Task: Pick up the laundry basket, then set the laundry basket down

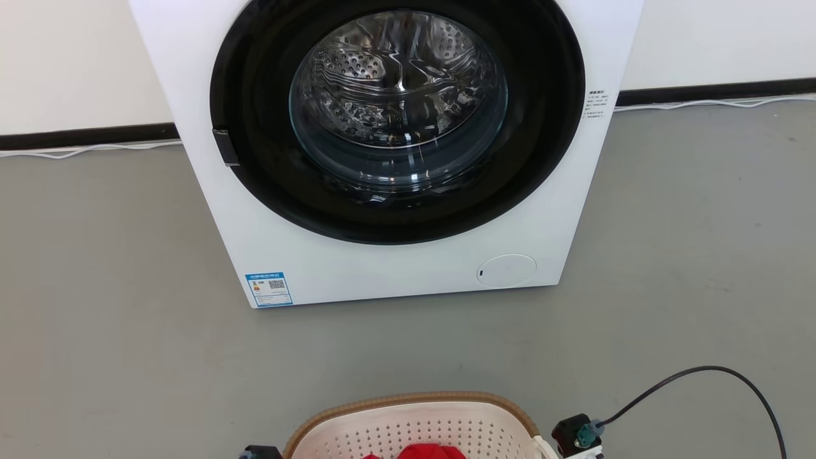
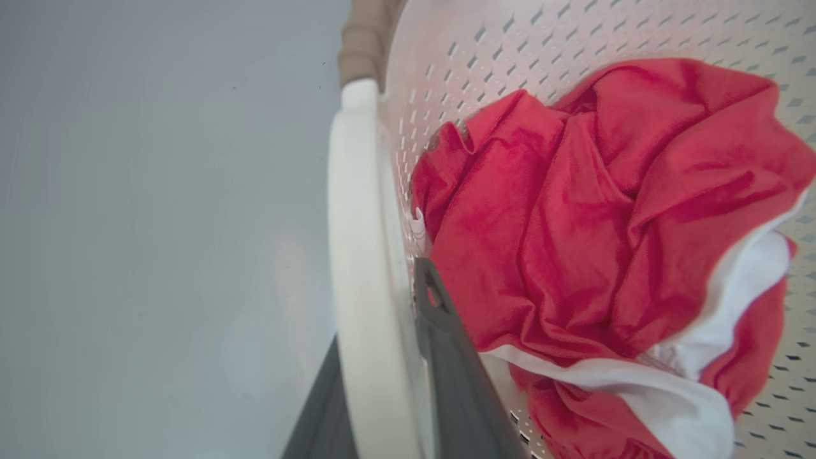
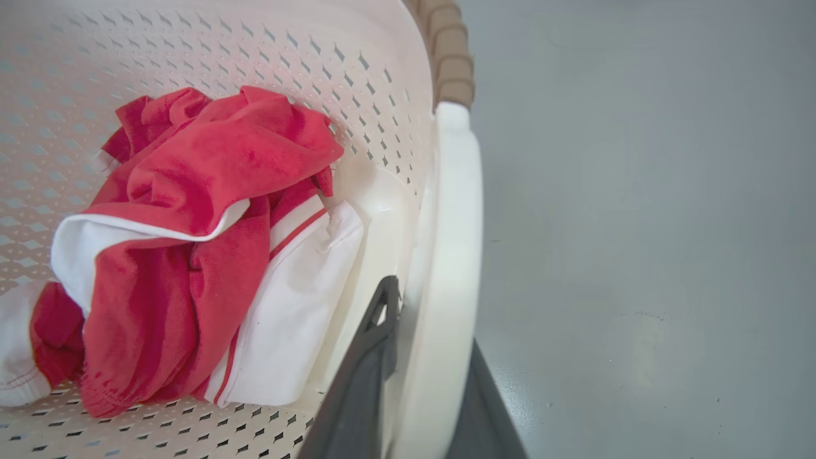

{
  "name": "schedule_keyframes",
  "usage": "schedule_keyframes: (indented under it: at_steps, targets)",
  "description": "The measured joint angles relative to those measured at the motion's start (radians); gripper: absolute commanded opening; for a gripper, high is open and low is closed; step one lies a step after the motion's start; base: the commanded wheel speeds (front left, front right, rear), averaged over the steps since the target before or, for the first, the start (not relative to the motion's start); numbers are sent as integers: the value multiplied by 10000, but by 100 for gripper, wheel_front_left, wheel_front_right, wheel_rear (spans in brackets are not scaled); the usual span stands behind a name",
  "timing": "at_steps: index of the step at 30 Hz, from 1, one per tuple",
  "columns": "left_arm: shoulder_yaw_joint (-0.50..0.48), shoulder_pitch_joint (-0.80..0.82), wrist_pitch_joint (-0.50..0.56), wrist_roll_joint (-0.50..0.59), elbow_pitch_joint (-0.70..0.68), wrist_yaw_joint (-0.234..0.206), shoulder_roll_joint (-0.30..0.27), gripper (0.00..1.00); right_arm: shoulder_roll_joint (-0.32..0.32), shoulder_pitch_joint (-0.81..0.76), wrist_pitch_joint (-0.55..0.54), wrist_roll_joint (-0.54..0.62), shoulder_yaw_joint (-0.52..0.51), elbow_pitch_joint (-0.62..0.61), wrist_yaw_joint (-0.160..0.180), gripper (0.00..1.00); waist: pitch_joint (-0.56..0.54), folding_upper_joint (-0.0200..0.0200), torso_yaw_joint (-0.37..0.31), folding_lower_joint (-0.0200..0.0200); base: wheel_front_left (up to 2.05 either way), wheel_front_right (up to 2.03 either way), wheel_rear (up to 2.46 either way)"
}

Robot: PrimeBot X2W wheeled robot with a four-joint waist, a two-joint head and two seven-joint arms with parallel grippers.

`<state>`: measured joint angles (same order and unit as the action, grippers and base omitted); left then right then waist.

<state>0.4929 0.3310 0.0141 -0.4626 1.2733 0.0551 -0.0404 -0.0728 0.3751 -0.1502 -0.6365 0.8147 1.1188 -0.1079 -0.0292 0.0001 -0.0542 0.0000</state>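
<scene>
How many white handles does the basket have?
2. The left handle sits at the basket's left side, the right handle at its right side; none seems hidden.

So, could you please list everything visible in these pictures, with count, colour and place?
washing machine: one, white with black door ring, on the floor ahead
label: one, blue, machine's lower left front
laundry basket: one, cream with brown rim, before the machine
clothing: one heap, red and white, inside the basket
floor: grey
wall: white, behind the machine
skirting: one, black, at the wall's foot
thin cable: one, white, along the skirting
black cable: one, looping from the right arm
left gripper: one, dark, shut on the basket's left handle
right gripper: one, dark, shut on its right handle
</scene>
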Motion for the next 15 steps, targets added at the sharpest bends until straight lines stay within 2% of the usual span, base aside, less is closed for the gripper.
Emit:
schedule_keyframes:
  at_steps: [15]
  targets:
    - [573,-128,48,-662,-130,-190,-8,0,-21,7,4,-261,278,144,23,0,29,-1,-12,0,0,0,0]
